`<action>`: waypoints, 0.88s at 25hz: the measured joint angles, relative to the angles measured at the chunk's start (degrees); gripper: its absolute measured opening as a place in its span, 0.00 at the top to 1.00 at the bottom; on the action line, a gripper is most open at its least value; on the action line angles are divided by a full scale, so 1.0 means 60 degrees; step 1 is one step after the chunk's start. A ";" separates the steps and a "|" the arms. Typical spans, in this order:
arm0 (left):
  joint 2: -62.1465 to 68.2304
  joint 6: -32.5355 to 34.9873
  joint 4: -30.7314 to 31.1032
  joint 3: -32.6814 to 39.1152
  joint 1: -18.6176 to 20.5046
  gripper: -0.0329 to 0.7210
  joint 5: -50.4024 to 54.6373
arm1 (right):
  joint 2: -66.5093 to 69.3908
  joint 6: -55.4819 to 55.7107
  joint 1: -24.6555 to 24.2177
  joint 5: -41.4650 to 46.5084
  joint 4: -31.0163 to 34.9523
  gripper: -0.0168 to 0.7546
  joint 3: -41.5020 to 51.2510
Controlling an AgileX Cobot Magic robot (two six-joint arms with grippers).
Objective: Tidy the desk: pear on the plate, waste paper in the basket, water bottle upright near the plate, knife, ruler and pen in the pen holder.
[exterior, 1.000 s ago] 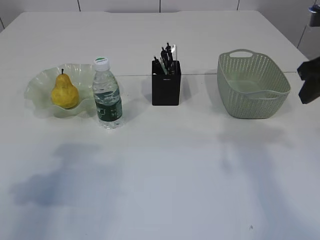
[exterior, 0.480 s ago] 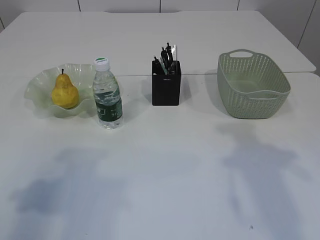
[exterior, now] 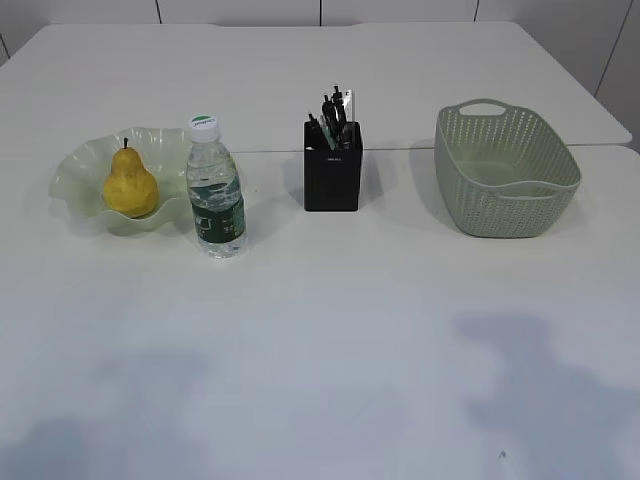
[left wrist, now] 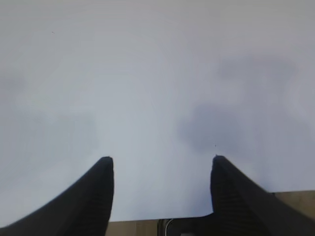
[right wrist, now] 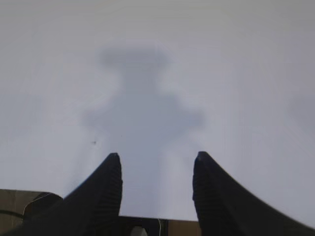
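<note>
A pale wall point(exterior: 240, 8) with dark upright seams runs across 12 o'clock of the exterior view. A soft grey shadow point(exterior: 530, 380) lies at 5 o'clock and a fainter shadow point(exterior: 60, 445) at 7 o'clock. A tiny dark speck point(exterior: 502, 455) sits at 5 o'clock, just below the first. In the left wrist view, a brown floor point(left wrist: 138, 228) strip shows at 6 o'clock.

Exterior camera looks down at a slant across the desk point(exterior: 330, 330) from the front. Both wrist cameras stare down at bare tabletop near its front edge, probably the shadowed foreground.
</note>
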 joint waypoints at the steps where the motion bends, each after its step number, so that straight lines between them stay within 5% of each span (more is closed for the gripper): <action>1: -0.0315 0.0000 0.0000 0.0000 0.0000 0.38 0.0149 | -0.0304 0.0050 0.0000 0.0146 0.0000 0.52 0.0168; 22: -0.4371 0.0000 0.0000 0.0000 0.0000 0.38 0.1475 | -0.4414 0.0627 0.0000 0.1737 0.0181 0.52 0.1756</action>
